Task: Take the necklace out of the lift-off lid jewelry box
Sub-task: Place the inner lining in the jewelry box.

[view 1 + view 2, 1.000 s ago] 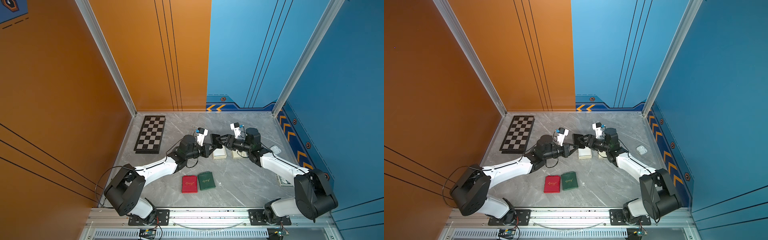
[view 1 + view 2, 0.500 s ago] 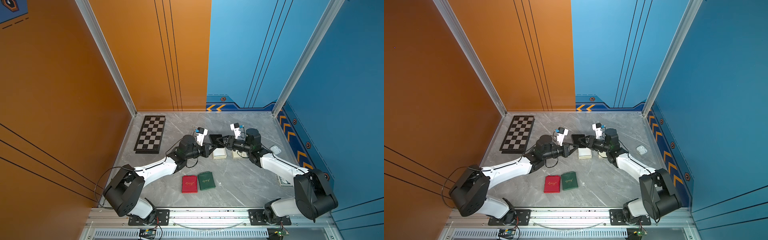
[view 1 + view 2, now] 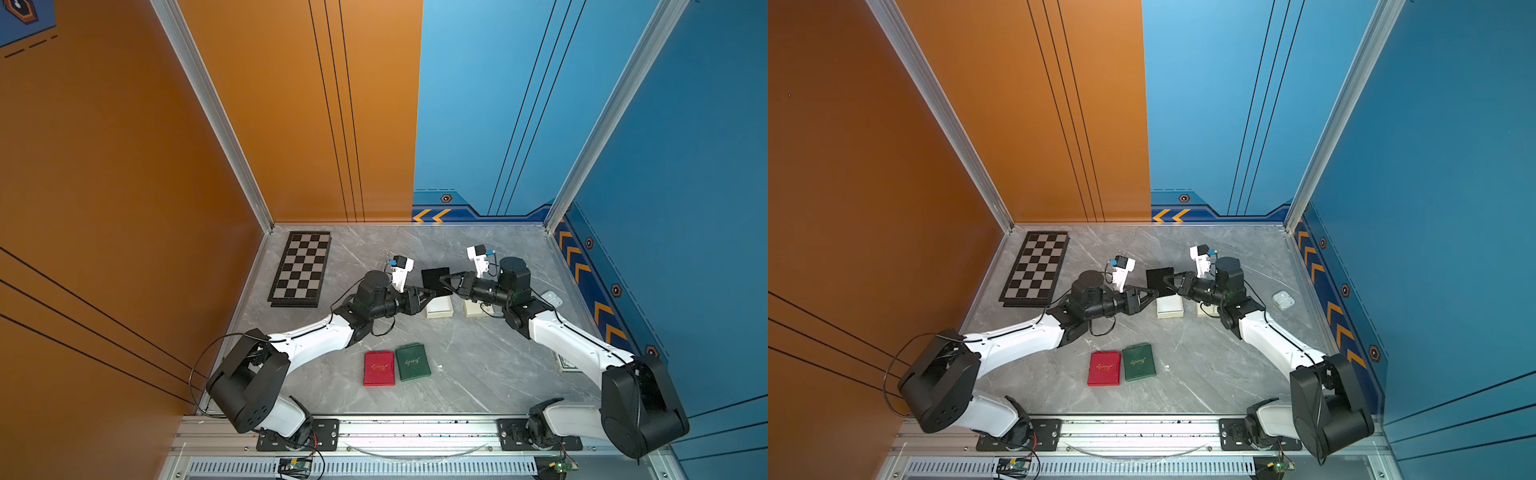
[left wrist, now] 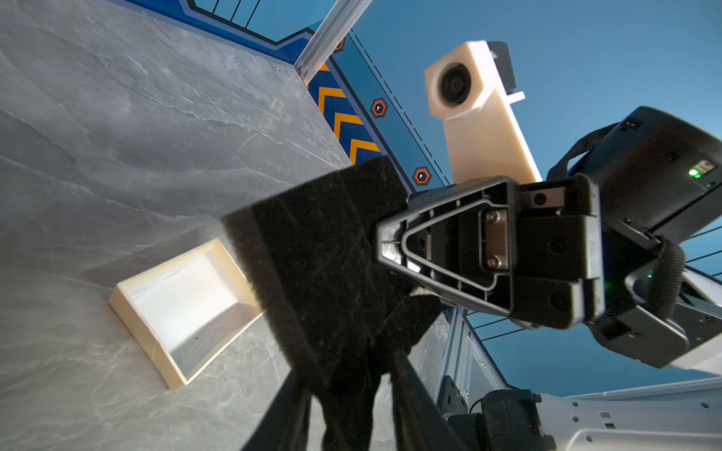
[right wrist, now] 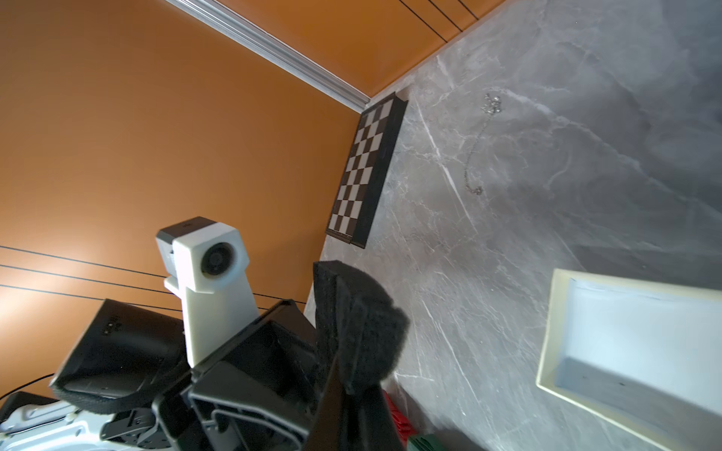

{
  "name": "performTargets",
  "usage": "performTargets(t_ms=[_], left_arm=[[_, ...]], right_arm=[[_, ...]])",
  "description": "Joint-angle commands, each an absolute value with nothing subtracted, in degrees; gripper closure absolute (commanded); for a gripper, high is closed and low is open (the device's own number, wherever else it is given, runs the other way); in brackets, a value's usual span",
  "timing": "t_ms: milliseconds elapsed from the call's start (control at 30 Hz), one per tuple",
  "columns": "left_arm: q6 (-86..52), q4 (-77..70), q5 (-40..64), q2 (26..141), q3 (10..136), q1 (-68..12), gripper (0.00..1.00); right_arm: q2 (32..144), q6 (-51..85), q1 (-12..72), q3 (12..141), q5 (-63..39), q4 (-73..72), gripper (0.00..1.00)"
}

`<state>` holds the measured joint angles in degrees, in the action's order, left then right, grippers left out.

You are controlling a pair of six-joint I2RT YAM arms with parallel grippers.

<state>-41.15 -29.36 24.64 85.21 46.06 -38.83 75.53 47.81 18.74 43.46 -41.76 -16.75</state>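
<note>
- Nearest me: the right gripper (image 3: 444,283) is clamped on the black foam pad (image 3: 434,277), which is held up over the open box (image 3: 439,309).
- The left gripper (image 3: 431,293) is at the pad's other edge. I can't tell if it's pinching or slack.
- The box looks empty.
- Farthest back: the necklace (image 5: 473,150) lies loose on the table near the chessboard (image 3: 301,268).
- My guess is it's light, limp and slippery, so I'd pinch the bunched pendant end, not the thin chain.
</note>
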Motion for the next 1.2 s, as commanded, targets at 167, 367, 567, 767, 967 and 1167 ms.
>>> performTargets(t_ms=[167, 367, 567, 767, 967, 1167], left_arm=[[-43.1, -29.3, 22.4, 81.6, 40.9, -34.2, 0.53], [-39.6, -19.6, 16.5, 80.0, 42.3, -34.7, 0.53], [-32.8, -4.9, 7.7, 81.1, 49.2, -38.6, 0.54], [-28.0, 4.6, 1.4, 84.2, 55.9, -42.2, 0.54], [-26.3, 7.9, -0.3, 88.7, 61.4, -43.6, 0.55], [-26.1, 8.5, 0.2, 92.4, 63.9, -44.5, 0.57]], right_arm=[[73.8, 39.5, 18.5, 47.2, -30.9, 1.2, 0.94], [77.3, 38.8, 18.5, 48.7, -27.2, 4.5, 0.96], [83.3, 37.6, 18.6, 51.8, -27.4, 4.6, 0.96], [89.4, 36.0, 18.9, 55.0, -27.8, 4.8, 0.97], [93.1, 34.5, 19.3, 56.8, -28.0, 4.6, 0.97], [96.4, 34.3, 19.6, 58.0, -28.6, 4.2, 0.97]])
